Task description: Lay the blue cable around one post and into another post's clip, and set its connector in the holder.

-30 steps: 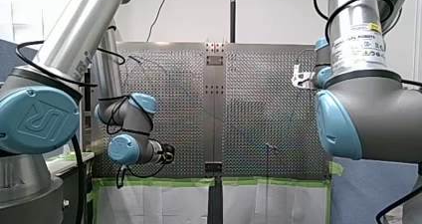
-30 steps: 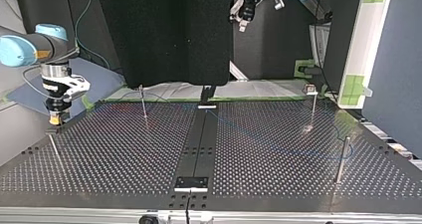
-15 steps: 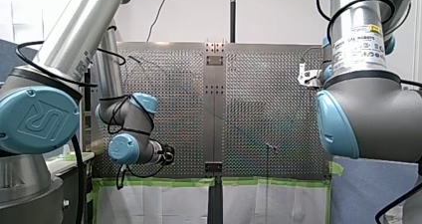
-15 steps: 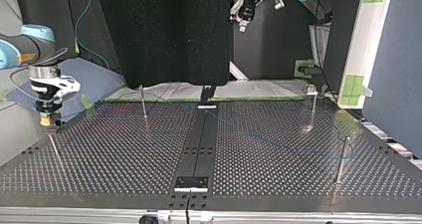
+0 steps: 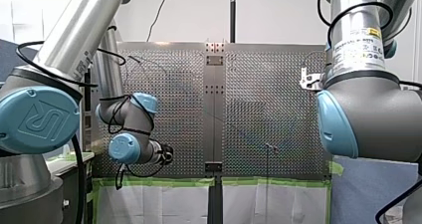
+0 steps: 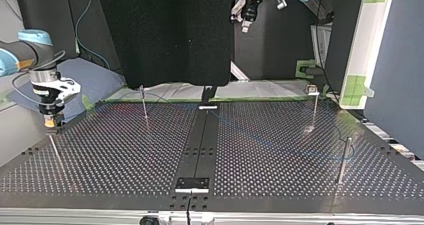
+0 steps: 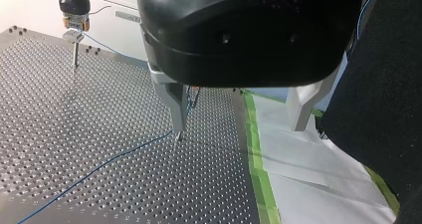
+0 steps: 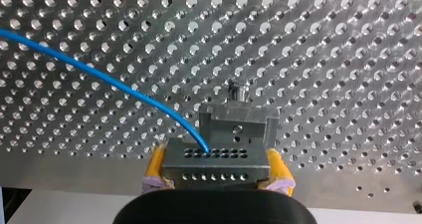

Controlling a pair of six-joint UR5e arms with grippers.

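Observation:
In the right wrist view, my right gripper (image 8: 215,176) has its yellow pads shut on the grey metal connector (image 8: 214,160). The blue cable (image 8: 99,77) runs out of the connector's top face. Just ahead of and below it stands the grey holder (image 8: 238,120). At the top view's left, my right gripper (image 6: 51,121) hangs over the holder post (image 6: 54,147). My left gripper (image 6: 240,22) is raised high at the back, open and empty. The cable (image 6: 280,147) lies thin across the plate toward a plain post (image 6: 344,157).
A thin post (image 6: 144,102) and a clip-topped post (image 6: 314,105) stand near the plate's far edge. A dark centre strip (image 6: 200,145) divides the perforated plate. In the left wrist view, green tape (image 7: 255,154) marks the plate's edge beside white sheeting.
My right gripper has carried the connector toward the top view's left and settled slightly lower over the holder post. My left arm has stayed put.

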